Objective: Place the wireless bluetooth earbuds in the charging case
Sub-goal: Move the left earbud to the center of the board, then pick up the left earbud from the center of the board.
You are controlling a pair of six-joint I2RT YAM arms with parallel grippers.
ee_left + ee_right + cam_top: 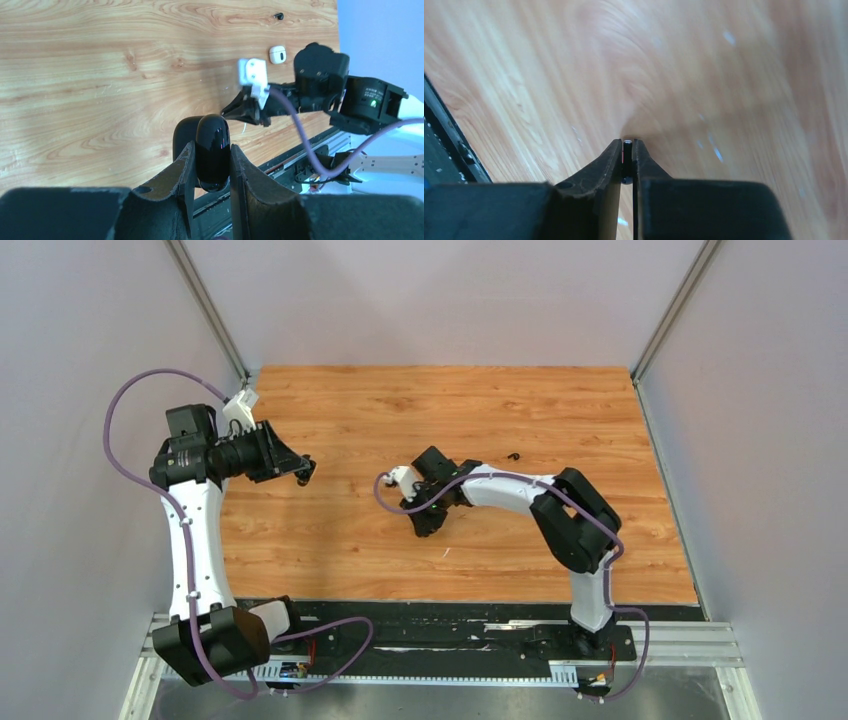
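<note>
Left end effector (pixel 211 156): clamping one glossy black case (pixel 213 131), holding it above the surface (pixel 100 75).
Right end effector (pixel 626 143): pinching one tiny dark earbud (pixel 627 150) close to the wood.
Lying loose: one black earbud (pixel 279 16) and one white case (pixel 277 54), sitting apart.

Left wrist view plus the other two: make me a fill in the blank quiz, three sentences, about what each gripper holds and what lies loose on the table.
1. The left gripper is shut on a glossy case whose colour is ____.
2. The right gripper pinches a tiny dark object, while the small loose case on the table is ____.
3. The black earbud lies loose on a table of ____ grain.
Missing words: black, white, wood.
</note>
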